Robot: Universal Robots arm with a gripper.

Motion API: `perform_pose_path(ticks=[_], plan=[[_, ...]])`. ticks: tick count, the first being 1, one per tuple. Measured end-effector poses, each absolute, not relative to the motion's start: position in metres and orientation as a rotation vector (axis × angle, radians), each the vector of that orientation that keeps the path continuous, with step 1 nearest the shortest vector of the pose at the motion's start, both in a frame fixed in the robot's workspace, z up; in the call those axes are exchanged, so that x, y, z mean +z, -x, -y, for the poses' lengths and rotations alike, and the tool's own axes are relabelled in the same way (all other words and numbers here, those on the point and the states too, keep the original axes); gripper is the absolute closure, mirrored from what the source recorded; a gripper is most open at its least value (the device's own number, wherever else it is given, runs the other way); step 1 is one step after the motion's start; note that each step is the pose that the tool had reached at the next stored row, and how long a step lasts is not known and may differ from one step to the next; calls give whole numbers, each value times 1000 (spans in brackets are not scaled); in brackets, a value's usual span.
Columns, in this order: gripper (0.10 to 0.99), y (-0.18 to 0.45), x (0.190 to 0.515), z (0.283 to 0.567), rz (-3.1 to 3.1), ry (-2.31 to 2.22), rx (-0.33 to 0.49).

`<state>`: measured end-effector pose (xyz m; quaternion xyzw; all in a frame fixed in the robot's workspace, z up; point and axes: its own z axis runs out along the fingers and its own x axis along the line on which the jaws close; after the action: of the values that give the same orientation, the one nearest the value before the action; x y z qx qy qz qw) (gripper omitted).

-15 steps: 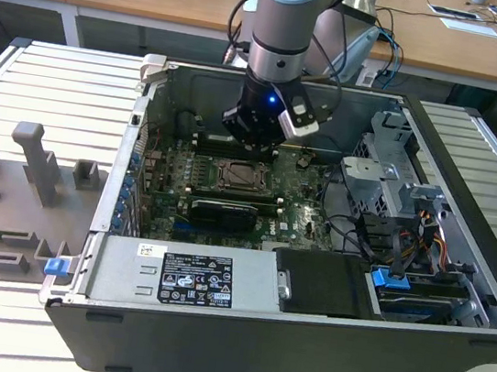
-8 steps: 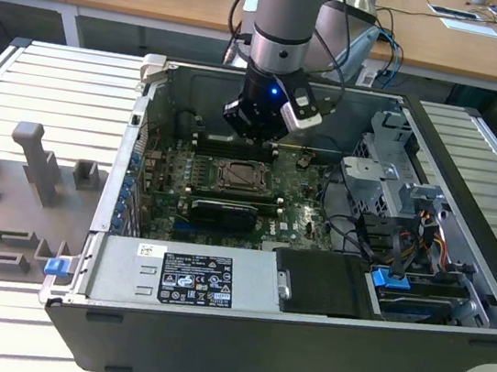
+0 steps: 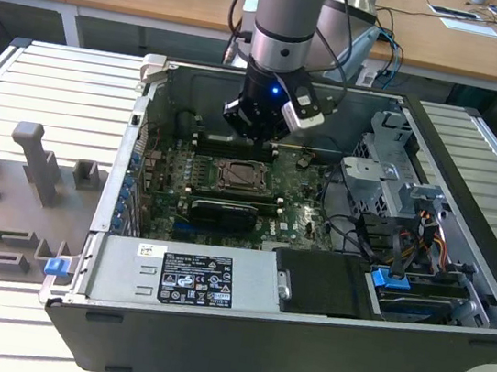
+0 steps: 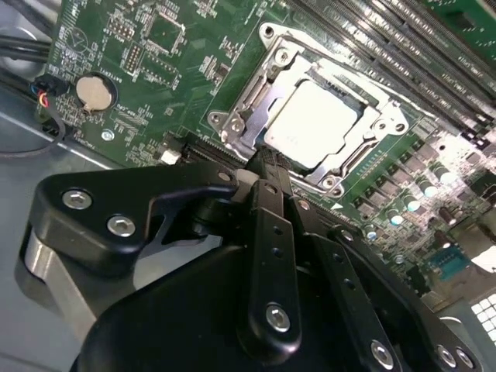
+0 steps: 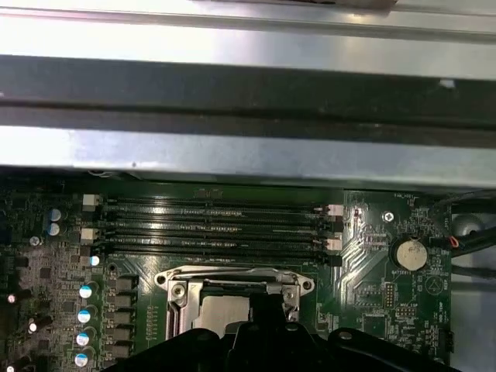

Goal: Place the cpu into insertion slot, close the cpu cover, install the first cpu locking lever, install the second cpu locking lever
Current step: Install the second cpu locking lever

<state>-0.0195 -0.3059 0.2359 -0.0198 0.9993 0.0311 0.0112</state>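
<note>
The cpu (image 4: 310,124), a pale silver square, lies flat in the insertion slot (image 3: 240,177) on the green board. The cpu cover (image 4: 273,84), a silver frame, lies down around it, and the chip shows through its window. My gripper (image 4: 262,159) hangs just above the socket's edge, with its black fingers drawn together and nothing between them. In the exterior view the gripper (image 3: 254,130) is over the far side of the socket. In the first wrist view the gripper (image 5: 267,298) overlaps the cover (image 5: 232,277), and the cpu (image 5: 221,314) shows to the left of its fingertips.
Long black memory slots (image 5: 217,225) run beside the socket, with a coin battery (image 5: 409,253) nearby. A black card (image 3: 223,212), the power supply (image 3: 180,278) and a drive cage (image 3: 396,188) crowd the case. The metal case wall (image 5: 232,93) is close behind. Grey fixtures (image 3: 28,174) stand outside.
</note>
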Motion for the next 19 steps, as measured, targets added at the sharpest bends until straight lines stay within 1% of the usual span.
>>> perform_pose_path(ticks=[8,13,19], plan=[[980,19,236,308,-3117,62,97],[980,19,246,308,-3117,62,97],[980,20,247,312,-3117,62,96]])
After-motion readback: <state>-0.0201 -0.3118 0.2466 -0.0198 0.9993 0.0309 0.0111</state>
